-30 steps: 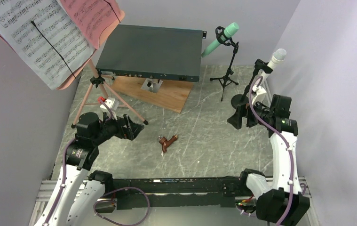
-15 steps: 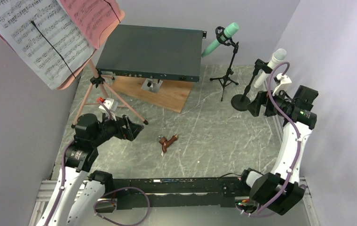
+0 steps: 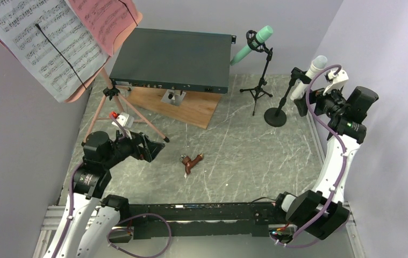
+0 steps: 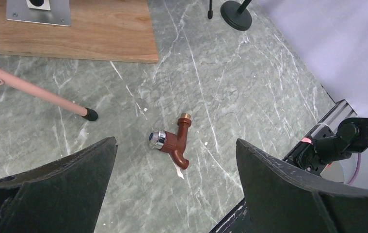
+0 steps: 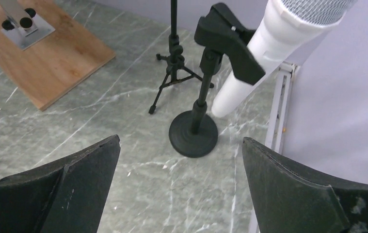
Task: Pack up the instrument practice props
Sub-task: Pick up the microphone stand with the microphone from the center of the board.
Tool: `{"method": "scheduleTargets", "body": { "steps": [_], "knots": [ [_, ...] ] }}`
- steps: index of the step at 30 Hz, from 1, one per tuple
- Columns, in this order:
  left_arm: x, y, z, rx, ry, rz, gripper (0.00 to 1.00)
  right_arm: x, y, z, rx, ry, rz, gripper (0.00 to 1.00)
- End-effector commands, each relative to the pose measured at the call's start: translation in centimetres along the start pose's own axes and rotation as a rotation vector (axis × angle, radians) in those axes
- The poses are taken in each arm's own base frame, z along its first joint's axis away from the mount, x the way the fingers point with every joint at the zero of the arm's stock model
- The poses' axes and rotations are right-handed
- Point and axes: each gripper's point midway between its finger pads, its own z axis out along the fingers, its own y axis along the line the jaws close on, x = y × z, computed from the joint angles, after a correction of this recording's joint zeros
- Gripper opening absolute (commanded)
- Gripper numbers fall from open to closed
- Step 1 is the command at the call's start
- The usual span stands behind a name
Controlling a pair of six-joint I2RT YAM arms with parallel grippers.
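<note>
My right hand [image 5: 180, 141] stood wide, holding nothing. The white microphone [image 5: 288, 43] hung just ahead of it and above, tilted in its black clip [image 5: 225, 41], the stand's round base [image 5: 193, 133] on the table [image 5: 123, 97] straight ahead. The mint microphone [image 3: 252, 44] stood on its tripod farther ahead, to the left.

My left hand [image 4: 175, 143] was wide too, and empty. A small brown piece [image 4: 174, 145] lay on the table in front of it. A pink tripod leg [image 4: 36, 92] ran ahead-left, foot on the table.
</note>
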Motion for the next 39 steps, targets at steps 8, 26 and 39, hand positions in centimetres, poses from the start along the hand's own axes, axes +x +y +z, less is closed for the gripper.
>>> {"method": "scheduleTargets", "body": {
  "steps": [8, 26, 39],
  "knots": [
    [0.0, -0.6, -0.1, 0.046, -0.004, 0.013, 0.99, -4.0, -2.6, 2.8, -0.163, -0.123, -0.190, 1.00],
    [-0.1, -0.4, 0.1, 0.061, -0.007, 0.004, 0.99, -3.5, -5.9, 7.2, -0.280, -0.178, -0.282, 0.99],
    [-0.2, -0.1, 0.1, 0.054, -0.013, 0.004, 0.99, -3.8, -5.6, 9.6, -0.399, -0.241, -0.240, 0.86]
  ]
}}
